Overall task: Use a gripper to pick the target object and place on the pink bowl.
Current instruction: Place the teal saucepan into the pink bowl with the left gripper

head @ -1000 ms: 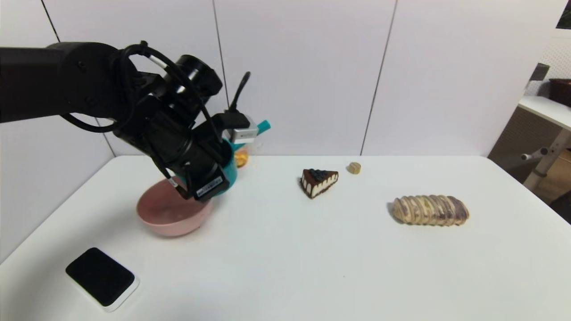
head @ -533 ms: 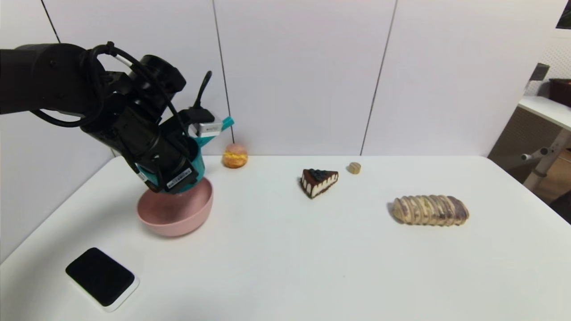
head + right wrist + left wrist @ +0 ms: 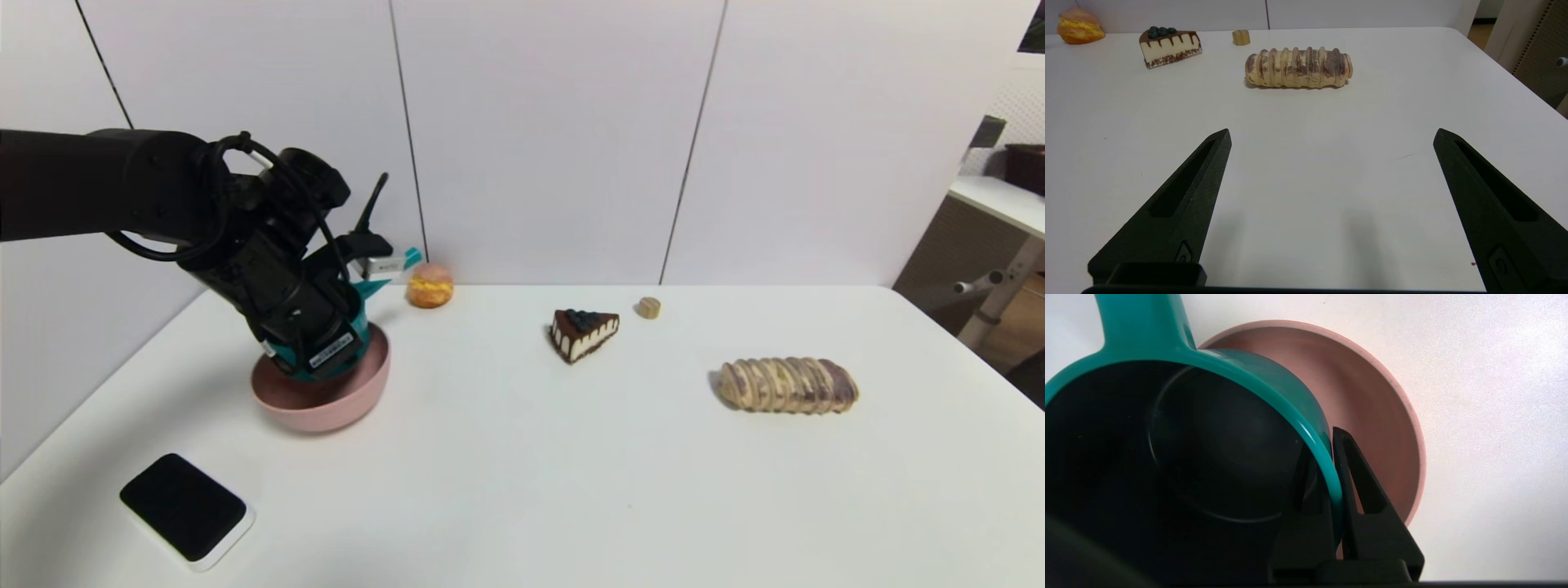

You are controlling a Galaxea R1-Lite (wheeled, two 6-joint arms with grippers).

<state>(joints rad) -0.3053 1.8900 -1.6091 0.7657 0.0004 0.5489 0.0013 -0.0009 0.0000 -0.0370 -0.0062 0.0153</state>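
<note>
Jaws of the left gripper (image 3: 1329, 457) pinch the teal saucepan's (image 3: 1274, 381) rim, lower left of the head view. Saucepan sits empty inside the pink bowl (image 3: 326, 400). Right gripper (image 3: 1331, 139) hangs spread apart.

One teal saucepan (image 3: 359, 314), one pink bowl (image 3: 320, 400), one cream puff (image 3: 430, 285), one cake slice (image 3: 583, 332), one wooden cylinder (image 3: 649, 308), one marbled bread roll (image 3: 788, 385), one black-and-white pad (image 3: 186, 510), two grippers: left (image 3: 1331, 457), right (image 3: 1331, 171)

the left hand (image 3: 314, 347) holds the teal saucepan (image 3: 359, 314) tilted inside the pink bowl (image 3: 322, 392). the bowl sits on the white counter (image 3: 531, 474).
</note>
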